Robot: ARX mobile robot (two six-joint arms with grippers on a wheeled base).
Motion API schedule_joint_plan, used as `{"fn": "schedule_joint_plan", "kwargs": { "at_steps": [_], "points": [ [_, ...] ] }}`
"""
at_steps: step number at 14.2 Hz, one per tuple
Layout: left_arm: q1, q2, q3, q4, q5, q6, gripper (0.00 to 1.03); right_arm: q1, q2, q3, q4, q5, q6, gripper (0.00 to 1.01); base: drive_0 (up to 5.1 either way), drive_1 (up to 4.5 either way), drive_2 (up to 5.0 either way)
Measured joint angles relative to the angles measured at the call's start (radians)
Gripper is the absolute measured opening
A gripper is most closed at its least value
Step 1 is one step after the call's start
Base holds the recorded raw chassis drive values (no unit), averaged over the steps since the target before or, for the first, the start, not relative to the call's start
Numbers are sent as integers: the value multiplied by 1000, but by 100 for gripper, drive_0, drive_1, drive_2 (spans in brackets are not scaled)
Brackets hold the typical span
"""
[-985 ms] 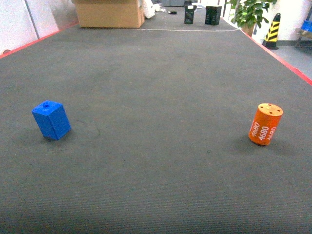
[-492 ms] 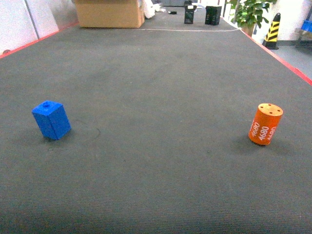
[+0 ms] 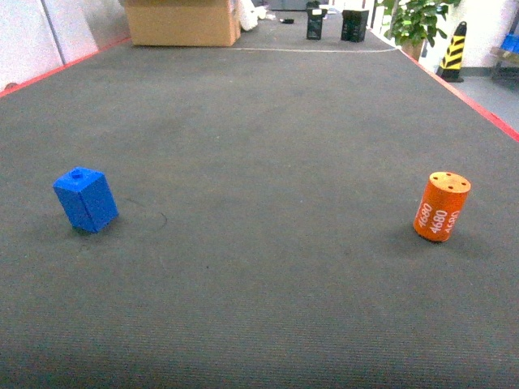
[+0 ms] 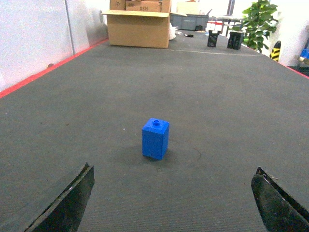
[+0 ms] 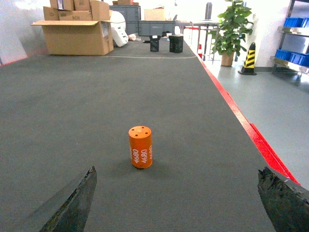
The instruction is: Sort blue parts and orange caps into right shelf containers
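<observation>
Facing the blue part (image 4: 155, 138) w/ left claw (image 4: 171, 203) apart, right claw (image 5: 176, 203) apart toward orange cap (image 5: 140, 146); both probably light, rigid; grip flat sides.

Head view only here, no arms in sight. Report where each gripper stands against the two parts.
Observer: The left wrist view shows the left gripper open, its fingers wide at the bottom corners, with the blue block upright ahead between them, untouched.
Operator: Now the right side.
Observer: The right gripper is also open, and the orange cap stands ahead of it, nearer its left finger than its right one.
Operator: Tell me where the crates are.
Observer: The right wrist view shows blue crates on a shelf at the far right, beyond the red edge line of the dark mat.
</observation>
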Motion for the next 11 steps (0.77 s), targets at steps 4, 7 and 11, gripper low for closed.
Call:
{"fn": "schedule_joint_plan", "kwargs": {
  "at_steps": [4, 7, 11],
  "points": [
    [0, 0, 0, 0, 0, 0, 98, 0, 0, 0, 0, 0, 0, 98, 0, 0, 0],
    [0, 0, 0, 0, 0, 0, 98, 0, 0, 0, 0, 0, 0, 98, 0, 0, 0],
    [0, 0, 0, 0, 0, 0, 98, 0, 0, 0, -1, 0, 0, 98, 0, 0, 0]
  ]
}}
